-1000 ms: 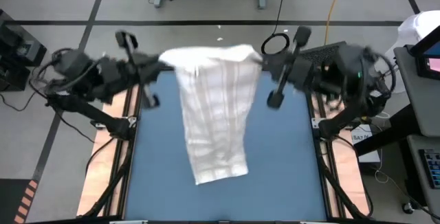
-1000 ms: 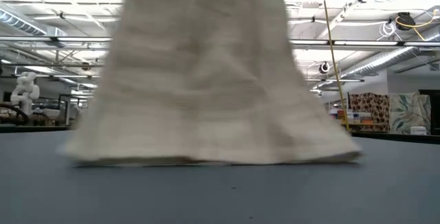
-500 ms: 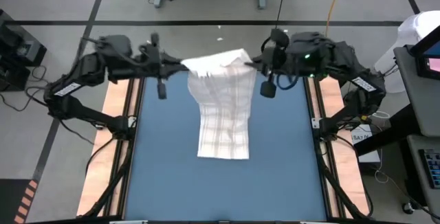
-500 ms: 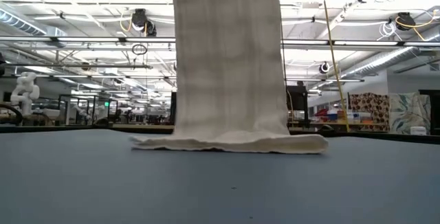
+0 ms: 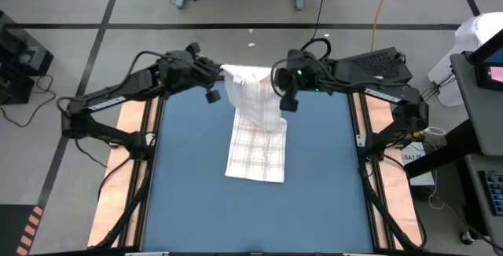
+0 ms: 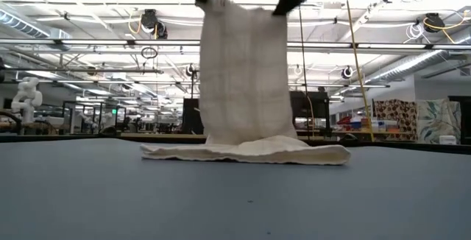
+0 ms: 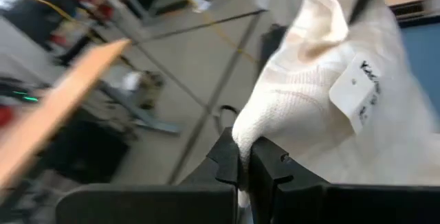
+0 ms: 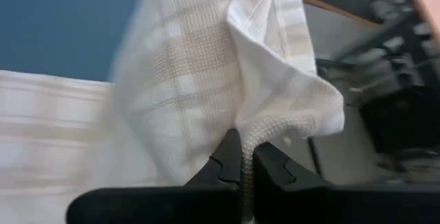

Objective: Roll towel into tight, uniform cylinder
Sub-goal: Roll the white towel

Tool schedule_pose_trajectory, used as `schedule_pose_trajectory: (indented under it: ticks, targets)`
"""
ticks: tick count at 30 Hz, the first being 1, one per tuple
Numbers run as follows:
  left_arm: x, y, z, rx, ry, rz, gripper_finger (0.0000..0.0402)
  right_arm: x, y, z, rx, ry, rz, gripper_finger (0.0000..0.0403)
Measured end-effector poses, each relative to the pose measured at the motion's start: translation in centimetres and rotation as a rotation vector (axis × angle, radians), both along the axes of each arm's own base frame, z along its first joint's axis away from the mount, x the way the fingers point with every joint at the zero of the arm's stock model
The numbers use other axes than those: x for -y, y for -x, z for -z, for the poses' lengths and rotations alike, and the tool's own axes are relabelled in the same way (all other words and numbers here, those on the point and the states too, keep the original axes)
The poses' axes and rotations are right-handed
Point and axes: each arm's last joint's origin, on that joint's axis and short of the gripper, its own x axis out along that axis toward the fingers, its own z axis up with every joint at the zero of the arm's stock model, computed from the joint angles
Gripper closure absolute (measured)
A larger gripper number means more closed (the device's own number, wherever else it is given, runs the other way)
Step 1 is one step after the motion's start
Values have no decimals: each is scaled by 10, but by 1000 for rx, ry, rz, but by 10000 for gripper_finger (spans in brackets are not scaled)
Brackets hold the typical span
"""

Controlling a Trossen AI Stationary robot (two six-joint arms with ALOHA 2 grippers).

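The white checked towel (image 5: 255, 126) hangs from both grippers over the far half of the blue mat (image 5: 189, 193). Its near part (image 5: 256, 160) lies flat on the mat and shows as a low folded band in the low view (image 6: 246, 152). My left gripper (image 5: 222, 74) is shut on the towel's far left corner. My right gripper (image 5: 273, 77) is shut on its far right corner. A small printed tag (image 7: 359, 92) shows on the towel in the left wrist view. My left gripper pinches the towel's far left corner (image 7: 245, 136) between its two fingers, coming from the table's left. The cloth bunches at the fingers. The towel hangs below, its lower end on the mat. My right gripper pinches the towel's far right corner (image 8: 249, 136) between its two fingers, coming from the table's right. The corner folds over above the fingers. The towel hangs below (image 6: 246, 71), nearly upright, its near end resting on the mat.
The blue mat has bare room left, right and near of the towel. Wooden side rails (image 5: 132, 130) run along both long sides. A white rounded object (image 5: 475, 32) stands off the table at the far right.
Both grippers have come down and drawn closer together near the table's far edge, still shut on the towel's corners. The towel, which hung wide and swinging, has narrowed and its lower part has settled flat on the mat.
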Motion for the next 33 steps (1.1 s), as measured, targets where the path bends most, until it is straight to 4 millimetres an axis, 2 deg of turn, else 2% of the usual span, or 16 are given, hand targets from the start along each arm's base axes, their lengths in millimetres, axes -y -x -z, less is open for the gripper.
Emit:
schedule_pose_trajectory:
  ticks: [3,5,9,12,16,21,28,33]
  targets:
    - [-27,-8,8,37,-87,-51,393,36,4,15,12,70,56,403]
    - [-45,-12,12,54,-116,-63,393,60,12,19,28,114,100,403]
    - [-78,-17,16,119,-152,-41,393,99,31,8,100,211,182,402]
    - [-100,-17,22,140,-157,-44,393,118,44,3,171,206,164,402]
    - [-125,-19,40,114,-129,-50,393,141,52,12,171,174,188,402]
    - [-148,-28,64,84,-95,-48,393,165,50,39,102,118,226,402]
    - [-163,-34,82,68,-84,-67,393,188,33,80,27,54,254,400]
    - [-166,-35,87,55,-79,-86,393,192,34,86,-21,83,391,375]
